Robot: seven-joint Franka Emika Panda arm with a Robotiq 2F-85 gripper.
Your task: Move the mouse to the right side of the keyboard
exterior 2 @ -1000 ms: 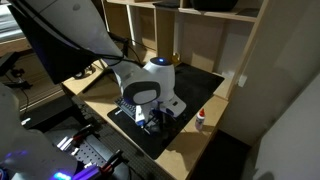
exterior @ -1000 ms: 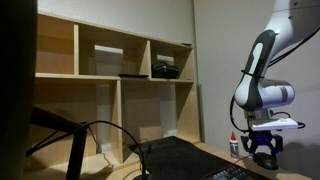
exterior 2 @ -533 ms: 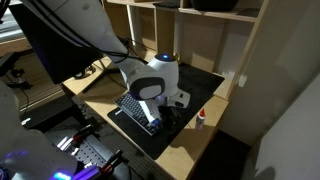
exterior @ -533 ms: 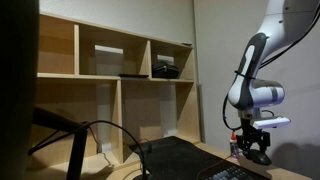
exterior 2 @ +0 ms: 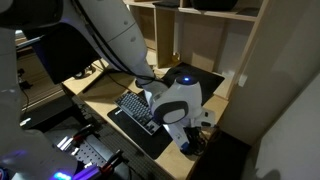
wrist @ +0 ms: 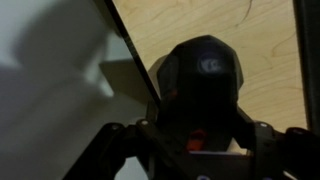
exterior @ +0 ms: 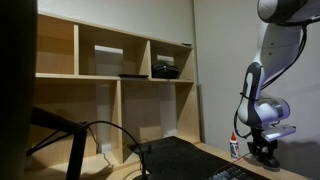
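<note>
Wooden desk (wrist: 190,20); gripper (wrist: 190,140) around mouse (wrist: 205,78)

My white, seven-jointed arm (exterior: 272,45) hangs down from high up and bends at a rounded white wrist housing (exterior: 264,112). It ends in my black two-fingered tool (exterior: 265,150), which points straight down and sits low in that exterior view. In an exterior view from above, the arm (exterior 2: 112,28) reaches in from the upper corner. There the wrist housing (exterior 2: 178,100) hangs over the tool (exterior 2: 192,140) and hides most of it. In the wrist view the tool's dark knuckles fill the lower edge, deep in shadow. My fingers are spread, not pressed together.
</note>
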